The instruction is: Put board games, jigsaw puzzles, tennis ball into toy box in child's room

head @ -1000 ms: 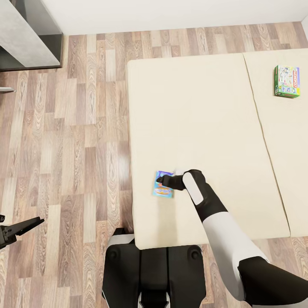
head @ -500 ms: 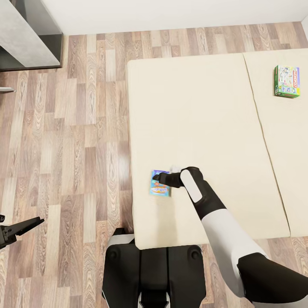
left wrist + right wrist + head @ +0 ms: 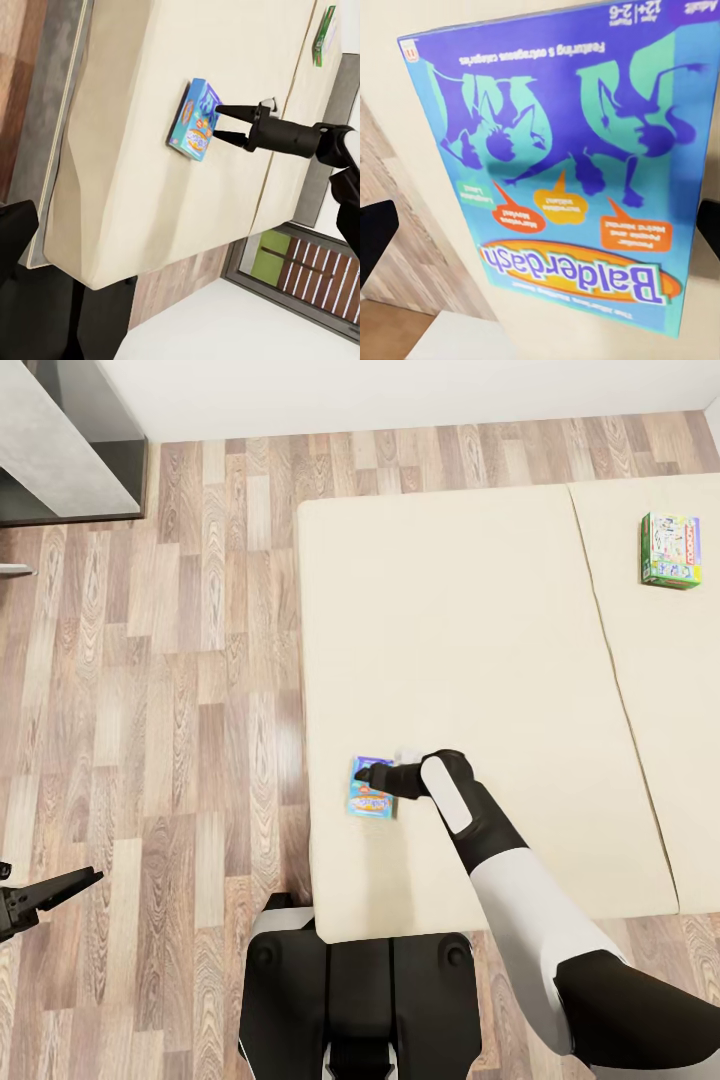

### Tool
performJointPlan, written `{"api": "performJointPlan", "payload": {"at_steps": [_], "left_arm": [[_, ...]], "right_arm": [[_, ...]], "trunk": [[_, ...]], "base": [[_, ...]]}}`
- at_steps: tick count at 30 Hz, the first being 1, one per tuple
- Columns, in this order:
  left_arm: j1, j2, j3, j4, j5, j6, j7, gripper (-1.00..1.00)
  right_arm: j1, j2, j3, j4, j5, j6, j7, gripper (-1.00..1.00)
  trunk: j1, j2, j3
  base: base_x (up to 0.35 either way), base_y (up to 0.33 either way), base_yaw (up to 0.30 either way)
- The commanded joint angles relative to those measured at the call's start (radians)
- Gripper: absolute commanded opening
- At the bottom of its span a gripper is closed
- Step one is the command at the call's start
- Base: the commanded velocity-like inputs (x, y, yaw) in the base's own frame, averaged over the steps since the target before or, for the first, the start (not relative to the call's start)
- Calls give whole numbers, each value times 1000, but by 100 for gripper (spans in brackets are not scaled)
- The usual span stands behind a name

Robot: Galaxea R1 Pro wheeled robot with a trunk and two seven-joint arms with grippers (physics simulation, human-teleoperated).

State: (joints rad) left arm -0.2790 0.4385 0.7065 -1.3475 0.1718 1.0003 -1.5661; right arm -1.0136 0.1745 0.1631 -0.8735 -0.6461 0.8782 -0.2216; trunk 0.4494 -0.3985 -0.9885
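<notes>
On the bed [image 3: 480, 640], near its floor-side edge, lies the blue-purple board game [image 3: 371, 789], with the right claw [image 3: 366, 778] reaching over it from the robot's side. The head view leaves the fingers a dark blur on the cover. The left wrist view, looking across from the side, shows the right claw [image 3: 223, 123] with its two pointed fingers spread apart, tips at the game's [image 3: 195, 120] edge; whether they touch it I cannot tell. The right wrist view gives the cover [image 3: 562, 165] close up: "Balderdash" in blue letters on an orange oval, seen upside down, with "12+" and "2-6" in one corner and smaller print too blurred to read.

A second board game [image 3: 670, 550], green-edged and pale, lies well apart on the far mattress section; its lettering is too small to read. The left claw [image 3: 85, 878] hangs over the wood floor [image 3: 170, 690]; its fingers are spread wide apart.
</notes>
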Motion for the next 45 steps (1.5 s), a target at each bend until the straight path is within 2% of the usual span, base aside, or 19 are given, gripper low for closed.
{"api": "performJointPlan", "payload": {"at_steps": [1,26,37,45], "left_arm": [[0,0,0,0,-2,11,-5,100],[0,0,1,0,-2,11,-5,100],[0,0,1,0,-2,11,-5,100],[0,0,1,0,-2,11,-5,100]], "right_arm": [[0,0,1,2,-10,2,-9,100],[0,0,5,37,-9,-32,-3,100],[0,0,14,37,-9,-33,51,100],[-2,0,16,35,-10,-33,63,100]], "trunk": [[1,-2,-1],[1,-2,-1],[1,-2,-1],[1,-2,-1]], "base": [[0,0,0],[0,0,0],[0,0,0],[0,0,0]]}}
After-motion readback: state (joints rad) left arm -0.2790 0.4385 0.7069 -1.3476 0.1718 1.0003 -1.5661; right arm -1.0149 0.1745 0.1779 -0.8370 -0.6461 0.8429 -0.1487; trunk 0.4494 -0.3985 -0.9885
